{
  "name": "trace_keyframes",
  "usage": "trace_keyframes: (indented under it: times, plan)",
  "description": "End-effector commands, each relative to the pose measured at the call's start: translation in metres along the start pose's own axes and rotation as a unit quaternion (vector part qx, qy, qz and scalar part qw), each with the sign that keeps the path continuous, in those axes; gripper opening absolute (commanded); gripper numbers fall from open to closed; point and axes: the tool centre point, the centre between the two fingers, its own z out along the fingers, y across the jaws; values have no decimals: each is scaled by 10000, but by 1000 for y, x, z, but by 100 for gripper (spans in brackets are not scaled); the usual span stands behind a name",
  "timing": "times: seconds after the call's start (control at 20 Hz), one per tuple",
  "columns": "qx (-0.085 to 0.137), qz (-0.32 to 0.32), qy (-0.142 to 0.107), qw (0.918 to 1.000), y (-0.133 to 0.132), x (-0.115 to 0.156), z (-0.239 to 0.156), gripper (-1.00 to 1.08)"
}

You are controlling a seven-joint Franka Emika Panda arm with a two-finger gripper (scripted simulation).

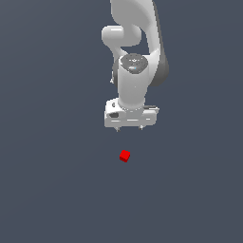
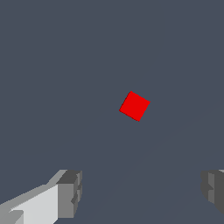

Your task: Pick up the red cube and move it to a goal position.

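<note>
My gripper [image 1: 129, 128] hangs above dark grey floor [image 1: 52, 190], pointing down, holding nothing. Fingers [image 2: 70, 192] spread wide in wrist view, gap far broader than red cube [image 1: 124, 155]. Cube lies alone on floor, clear of fingertips, no contact. Exterior view: cube sits below gripper, slightly toward exterior view's left of hand's middle. Wrist view: cube [image 2: 134, 105] turned at angle to my finger line, ahead of gap between pads.

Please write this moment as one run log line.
phase: approach | gripper: open, empty | red cube: on floor, ungrasped, apart from fingers
</note>
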Motion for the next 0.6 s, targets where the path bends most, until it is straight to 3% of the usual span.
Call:
trace_keyframes:
  times: [0.0, 0.55]
  plan:
    - [0, 0, 0, 10000, 0, 0, 0, 100]
    - [-11, 426, -1, 9991, 1, 9, 25, 100]
